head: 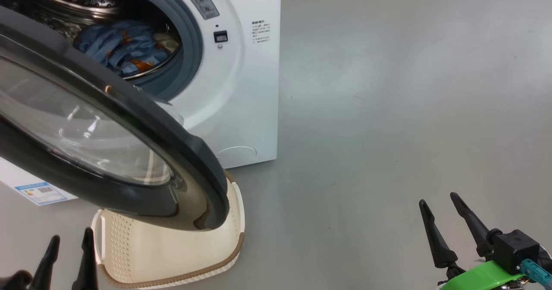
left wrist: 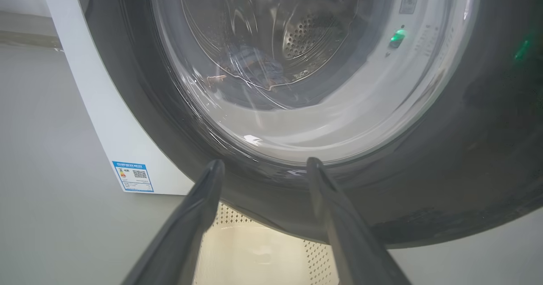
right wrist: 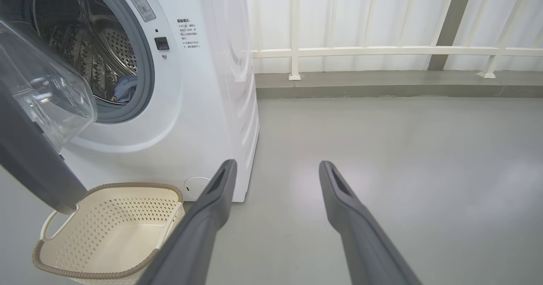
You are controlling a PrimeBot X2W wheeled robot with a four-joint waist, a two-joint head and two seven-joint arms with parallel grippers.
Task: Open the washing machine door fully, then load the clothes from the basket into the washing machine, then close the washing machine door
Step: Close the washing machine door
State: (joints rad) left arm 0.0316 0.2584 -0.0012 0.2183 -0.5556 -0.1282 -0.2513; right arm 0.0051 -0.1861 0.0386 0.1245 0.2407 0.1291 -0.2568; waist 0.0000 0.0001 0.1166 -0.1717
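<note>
The white washing machine (head: 254, 87) stands at the upper left with its door (head: 108, 152) partly swung out over the basket (head: 172, 255). Blue clothes (head: 120, 48) with orange print lie inside the steel drum; a cream piece sits beside them. The cream basket (right wrist: 110, 230) on the floor holds nothing. My left gripper (head: 69, 247) is open at the lower left, just in front of the door's black rim (left wrist: 424, 183), fingers (left wrist: 199, 208) apart and not touching it. At the lower right, over bare floor, my right gripper (head: 444, 214) hangs open and holds nothing.
Grey floor (head: 388, 108) stretches to the right of the machine. A white railing (right wrist: 382, 51) on a low kerb runs along the back. A blue label (left wrist: 132, 176) marks the machine's lower left corner.
</note>
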